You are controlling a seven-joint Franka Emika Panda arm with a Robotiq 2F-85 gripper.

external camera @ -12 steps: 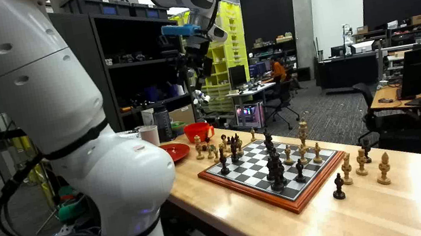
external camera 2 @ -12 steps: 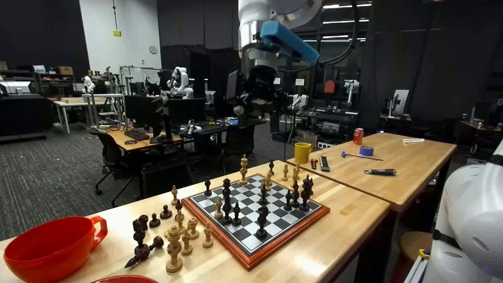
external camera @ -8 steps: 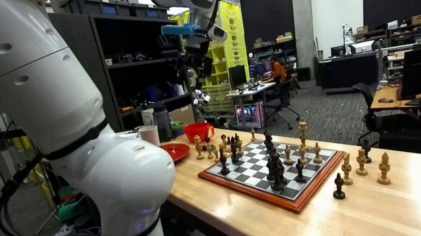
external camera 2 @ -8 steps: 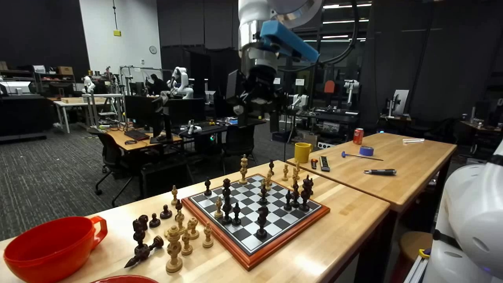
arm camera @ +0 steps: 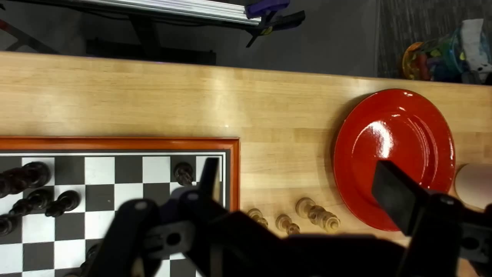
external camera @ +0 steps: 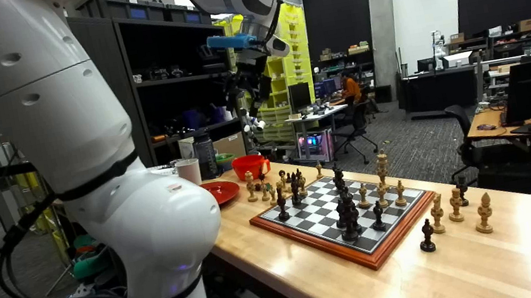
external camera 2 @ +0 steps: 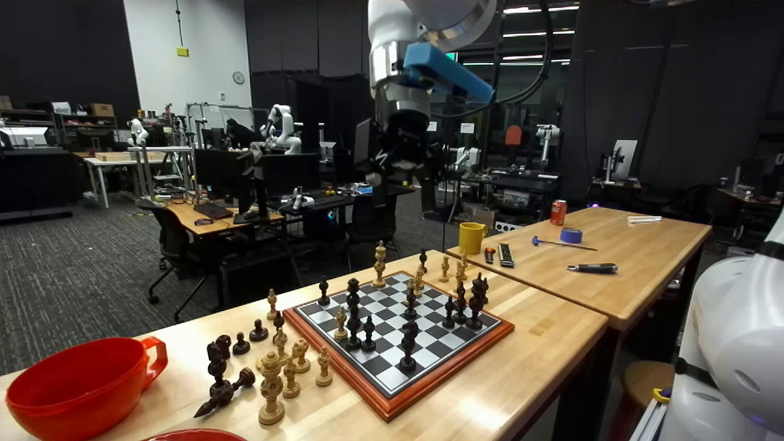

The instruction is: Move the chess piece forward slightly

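A chessboard with an orange-brown wooden rim (external camera: 313, 243) (external camera 2: 450, 367) (arm camera: 234, 173) lies on a light wooden table. Several dark and light pieces stand on it; which one the task means, I cannot tell. A dark piece (external camera 2: 408, 350) stands alone near one corner; it also shows in the other views (external camera: 281, 206) (arm camera: 183, 173). More light pieces, such as a tall one (external camera: 250, 186) (external camera 2: 271, 392) (arm camera: 316, 213), stand beside the board. My gripper (external camera: 245, 106) (external camera 2: 404, 199) (arm camera: 298, 163) is open and empty, high above the table, fingers spanning board edge to plate.
A red plate (external camera: 223, 191) (arm camera: 392, 119), a white cup (external camera: 188, 172) (arm camera: 474, 184) and a red handled bowl (external camera: 249, 166) (external camera 2: 79, 386) stand beyond the loose pieces. A fallen dark piece (external camera 2: 220, 392) lies among them. More pieces (external camera: 484, 212) stand beyond the board's opposite side.
My open gripper has come down slightly and shifted a little sideways in both exterior views over the last half second. The board and pieces have not moved.
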